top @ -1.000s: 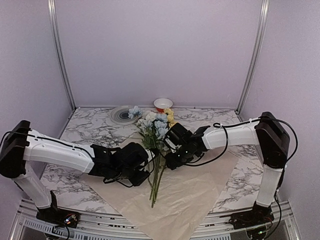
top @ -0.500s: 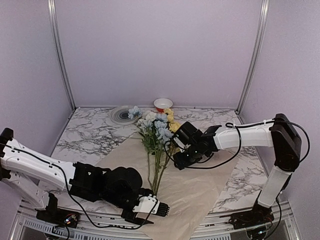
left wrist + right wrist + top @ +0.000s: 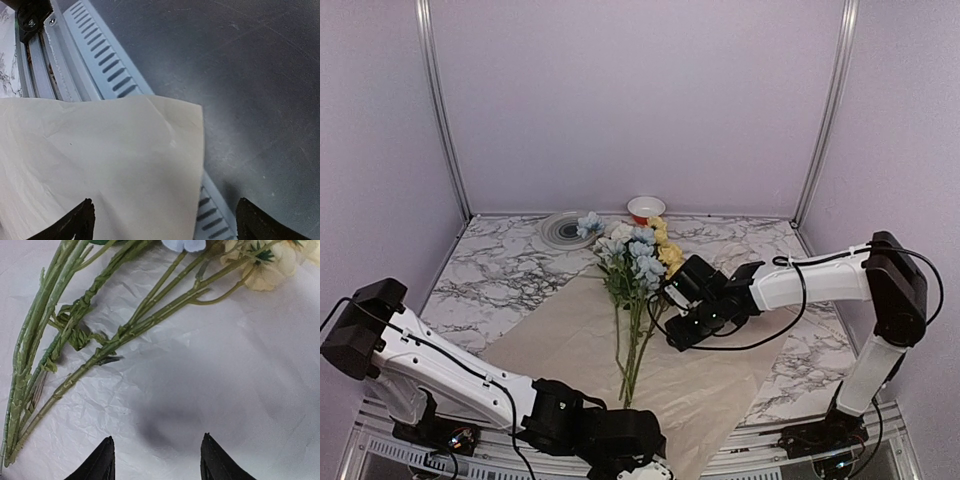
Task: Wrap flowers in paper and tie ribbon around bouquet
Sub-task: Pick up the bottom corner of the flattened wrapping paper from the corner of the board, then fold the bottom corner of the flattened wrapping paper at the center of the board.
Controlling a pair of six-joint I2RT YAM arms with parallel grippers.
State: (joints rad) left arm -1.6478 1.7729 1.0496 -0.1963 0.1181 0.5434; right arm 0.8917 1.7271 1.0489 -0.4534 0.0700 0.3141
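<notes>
The paper (image 3: 700, 380) lies as a diamond on the marble table, its near corner (image 3: 100, 165) hanging over the front edge. On it rest the flowers (image 3: 638, 255), blooms toward the back and green stems (image 3: 75, 335) running to the front. My right gripper (image 3: 673, 335) hovers open just right of the stems, and in the wrist view (image 3: 157, 462) only bare paper lies between its fingers. My left gripper (image 3: 645, 468) is low at the table's front edge, over the paper's near corner, open wide (image 3: 167, 225) and empty. The ribbon is out of view.
A red-and-white bowl (image 3: 646, 208) and a grey round plate (image 3: 562, 229) stand at the back of the table. A slotted metal rail (image 3: 95, 55) runs along the front edge, with dark floor (image 3: 240, 75) beyond it. Metal posts flank the back corners.
My left arm swung from beside the stems down to the paper's near corner and its jaws opened wide. My right gripper drifted slightly right and stayed open.
</notes>
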